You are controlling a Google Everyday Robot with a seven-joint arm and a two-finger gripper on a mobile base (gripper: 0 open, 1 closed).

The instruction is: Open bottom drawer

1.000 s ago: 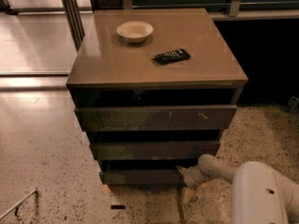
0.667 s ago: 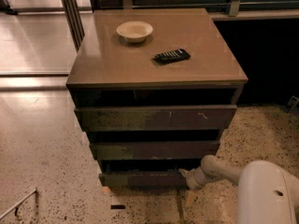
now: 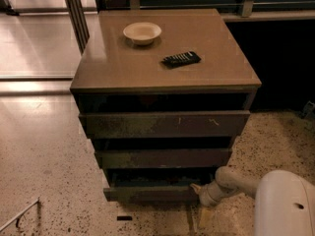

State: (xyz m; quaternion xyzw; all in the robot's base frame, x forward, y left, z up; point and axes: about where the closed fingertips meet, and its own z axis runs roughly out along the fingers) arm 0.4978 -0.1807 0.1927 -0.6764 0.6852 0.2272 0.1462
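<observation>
The cabinet point(image 3: 162, 75) has three flat, handleless dark brown-olive fronts. The bottom drawer point(image 3: 147, 192) is the lowest and narrowest one; it stands out a little from the cabinet, with a dark gap above its front. My gripper point(image 3: 199, 193) is at the right end of the bottom drawer's front, at its top edge, on the end of the white arm point(image 3: 234, 181) that comes in from the lower right.
A cream bowl point(image 3: 141, 32) and a black remote point(image 3: 181, 59) lie on the cabinet top. The widest top front point(image 3: 165, 124) and the middle front point(image 3: 162, 158) are above. Speckled floor point(image 3: 44, 161) lies to the left; a dark wall is to the right.
The bottom drawer's front has come slightly forward and lower in view. My arm and its white body have shifted a little to the right.
</observation>
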